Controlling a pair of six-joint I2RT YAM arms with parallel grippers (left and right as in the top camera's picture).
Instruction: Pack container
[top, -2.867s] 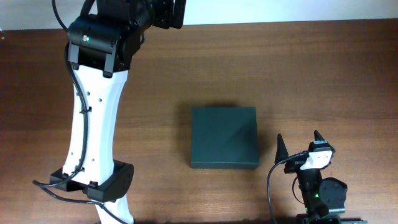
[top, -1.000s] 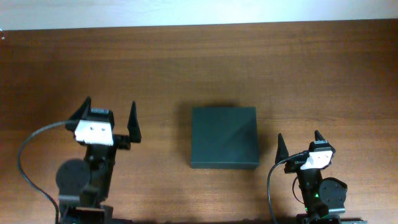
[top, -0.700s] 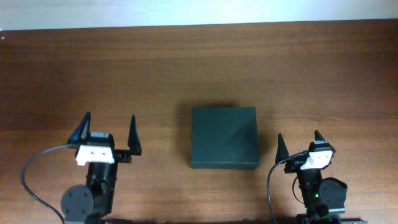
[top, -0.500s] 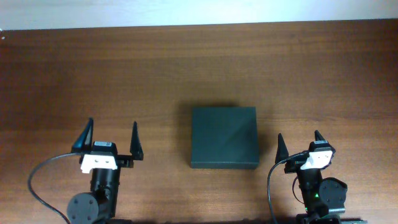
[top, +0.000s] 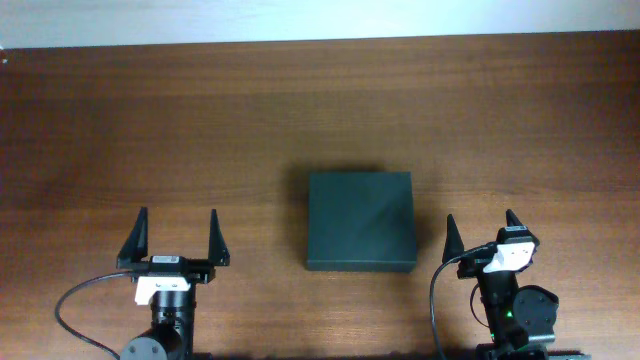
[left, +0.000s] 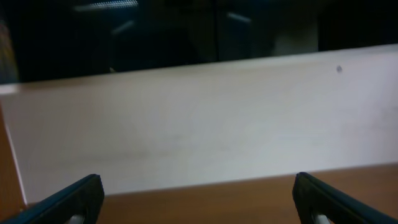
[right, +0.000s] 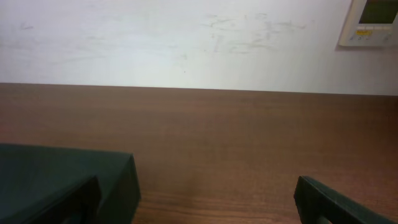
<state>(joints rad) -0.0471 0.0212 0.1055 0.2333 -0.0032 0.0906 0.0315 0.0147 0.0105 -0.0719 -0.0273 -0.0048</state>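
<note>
The closed container (top: 360, 220) lies mid-worktop (top: 320, 100), while the left end effector (top: 176, 238) and right end effector (top: 480, 236) both gape apart, empty, near the front edge.

Right wrist view, looking low across the brown wooden table (right: 249, 137); the right gripper (right: 199, 208) has its jaws spread wide, nothing between them; one dark fingertip (right: 339, 200) pokes up at the near right corner, the other sits near left, hard to pick out against the dark box behind it; that's the container (right: 62, 167), matte black-green, filling the near left with its lid flat and closed, its right corner edge in view; bare wood runs to the far edge; beyond, a scuffed white wall (right: 155, 37); far right, a pale wall panel (right: 371, 22) with a small display.
</note>
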